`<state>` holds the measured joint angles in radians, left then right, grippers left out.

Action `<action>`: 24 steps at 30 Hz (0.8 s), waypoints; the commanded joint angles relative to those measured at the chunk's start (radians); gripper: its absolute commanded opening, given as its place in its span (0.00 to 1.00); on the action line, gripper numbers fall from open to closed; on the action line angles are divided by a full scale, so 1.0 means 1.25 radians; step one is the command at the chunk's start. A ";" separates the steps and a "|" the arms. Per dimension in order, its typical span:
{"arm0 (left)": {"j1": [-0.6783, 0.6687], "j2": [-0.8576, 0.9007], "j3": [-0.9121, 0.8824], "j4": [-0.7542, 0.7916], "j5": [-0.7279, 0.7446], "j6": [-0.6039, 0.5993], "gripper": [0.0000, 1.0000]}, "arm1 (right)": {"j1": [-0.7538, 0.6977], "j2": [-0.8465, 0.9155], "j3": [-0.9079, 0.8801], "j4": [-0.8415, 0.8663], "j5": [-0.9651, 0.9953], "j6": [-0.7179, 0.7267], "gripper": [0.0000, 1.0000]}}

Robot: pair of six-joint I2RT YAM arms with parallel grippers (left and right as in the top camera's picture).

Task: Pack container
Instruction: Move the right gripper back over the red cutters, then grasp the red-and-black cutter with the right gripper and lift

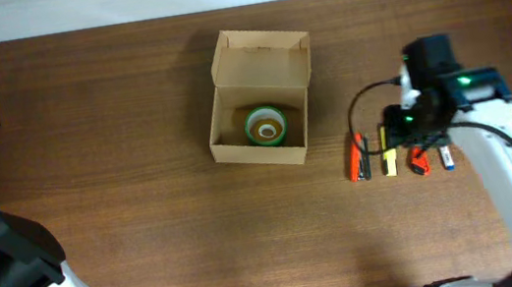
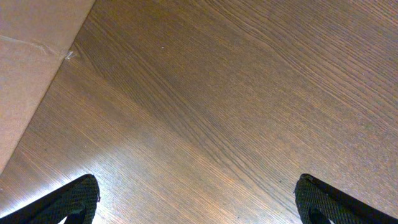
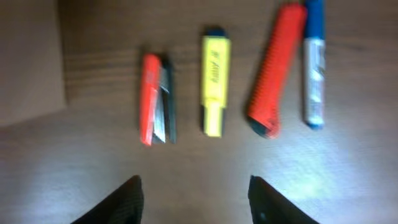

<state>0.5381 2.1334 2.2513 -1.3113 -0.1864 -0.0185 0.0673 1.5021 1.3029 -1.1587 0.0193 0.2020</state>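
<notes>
The tan cardboard container (image 1: pixel 262 148) stands open at the table's middle, lid flap tipped back, with a green tape roll (image 1: pixel 266 125) inside. To its right lies a row of items: a red and black stapler (image 3: pixel 149 98), a yellow highlighter (image 3: pixel 214 83), a red utility knife and a blue marker (image 3: pixel 314 62). In the overhead view the row (image 1: pixel 387 159) lies just under my right arm. My right gripper (image 3: pixel 194 199) is open and empty, hovering above these items. My left gripper (image 2: pixel 198 199) is open and empty over bare wood at the far left.
The wooden table's far edge meets a pale wall along the top of the overhead view. A pale surface (image 2: pixel 28 68) fills the upper left corner of the left wrist view. A black cable (image 1: pixel 363 110) loops beside the right arm.
</notes>
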 commanded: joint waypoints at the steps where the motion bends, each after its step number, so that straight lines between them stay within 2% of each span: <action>1: 0.001 -0.015 -0.006 0.001 0.006 0.010 1.00 | 0.027 0.071 -0.003 0.008 -0.009 0.022 0.73; 4: 0.001 -0.015 -0.006 0.002 0.006 0.010 1.00 | 0.046 0.163 -0.002 0.016 -0.032 0.020 0.78; 8: 0.001 -0.015 -0.006 0.002 0.006 0.010 1.00 | 0.063 0.244 -0.002 0.073 -0.049 0.057 0.78; 17: 0.001 -0.015 -0.006 0.001 0.006 0.010 1.00 | 0.083 0.275 -0.002 0.125 -0.061 0.120 0.77; 24: 0.001 -0.015 -0.006 0.001 0.006 0.010 1.00 | 0.082 0.323 -0.003 0.129 -0.058 0.124 0.75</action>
<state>0.5381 2.1334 2.2513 -1.3113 -0.1864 -0.0185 0.1616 1.8786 1.3029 -0.9977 -0.0475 0.3416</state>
